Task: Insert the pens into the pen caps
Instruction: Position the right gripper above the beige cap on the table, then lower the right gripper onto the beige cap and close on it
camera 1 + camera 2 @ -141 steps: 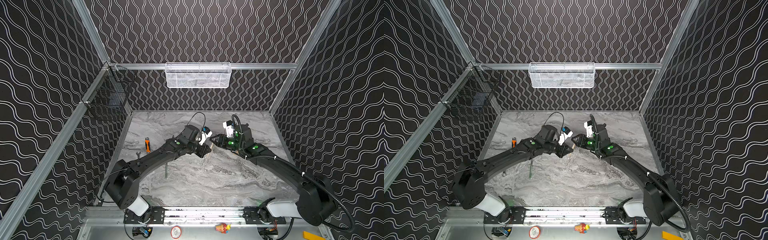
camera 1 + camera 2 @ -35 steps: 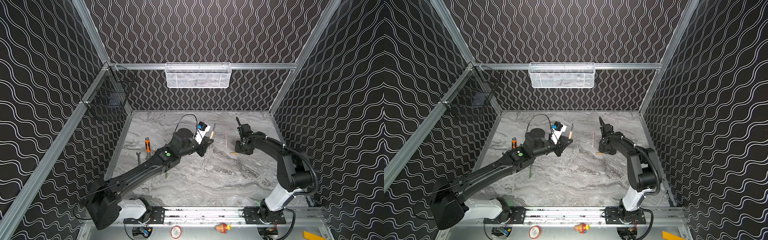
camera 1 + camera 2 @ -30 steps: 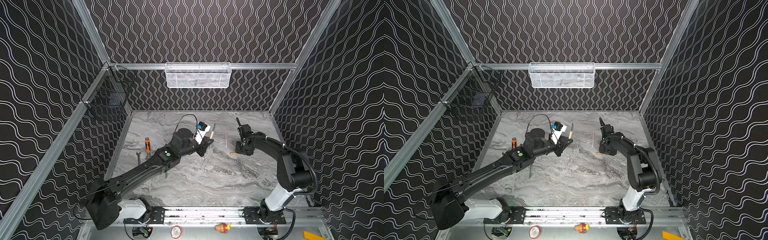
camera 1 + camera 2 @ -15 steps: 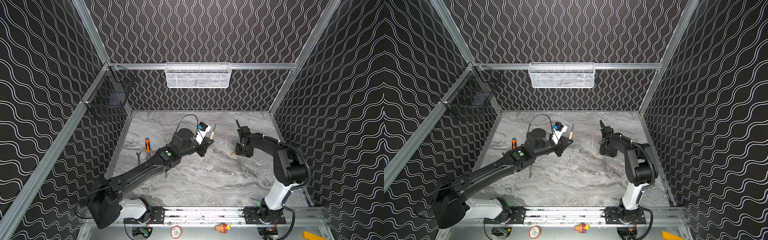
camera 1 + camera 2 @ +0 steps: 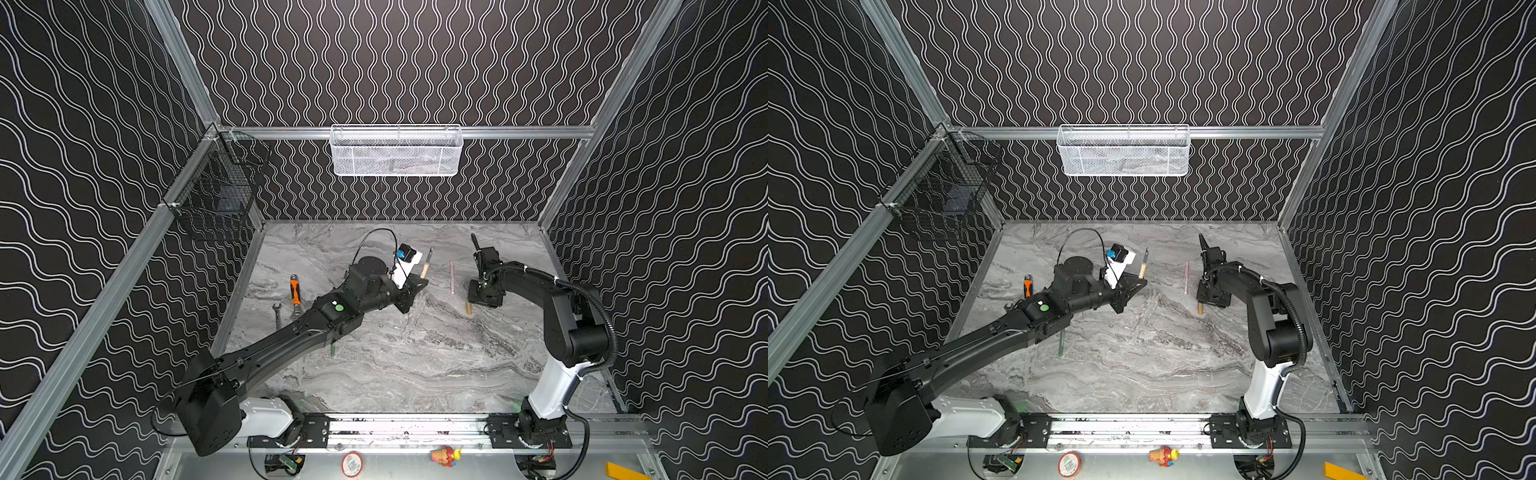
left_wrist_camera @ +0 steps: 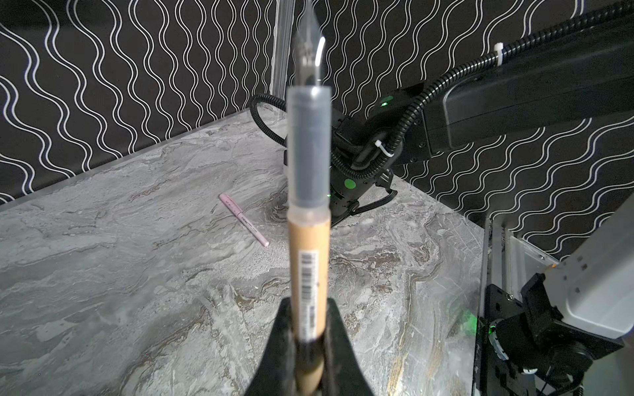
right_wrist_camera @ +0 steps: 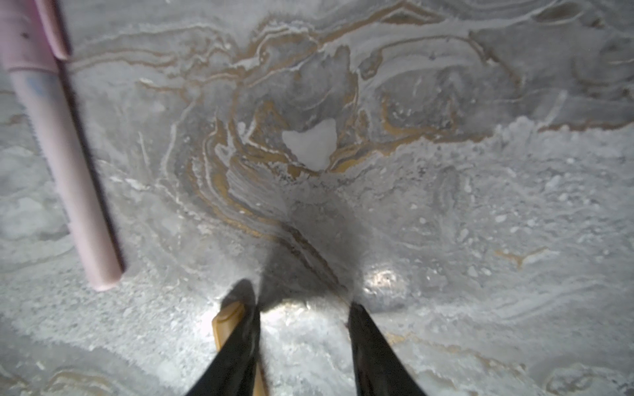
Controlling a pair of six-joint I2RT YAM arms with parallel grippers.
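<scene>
While its long axis stands crosswise to the left gripper's fingers, the slim tan stick pen (image 6: 308, 247) aims its dark tapered tip up toward the back wall (image 5: 374, 199). It has a grey translucent section below the tip and a barcode label on the barrel. The black fingers (image 6: 281, 325) clamp its rear end, above the grey marble table (image 5: 395, 365). The right gripper (image 7: 303, 308) reaches down with its fingers apart, and a short tan cap (image 7: 228, 325) lies just outside one finger. A pale pink pen (image 5: 452, 276) lies flat between the arms.

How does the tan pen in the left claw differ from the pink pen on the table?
The tan pen is clamped in the left claw, raised, dark tip bare; the pink pen lies flat on the table, ungripped, and looks capped. Both are slim stick pens.
</scene>
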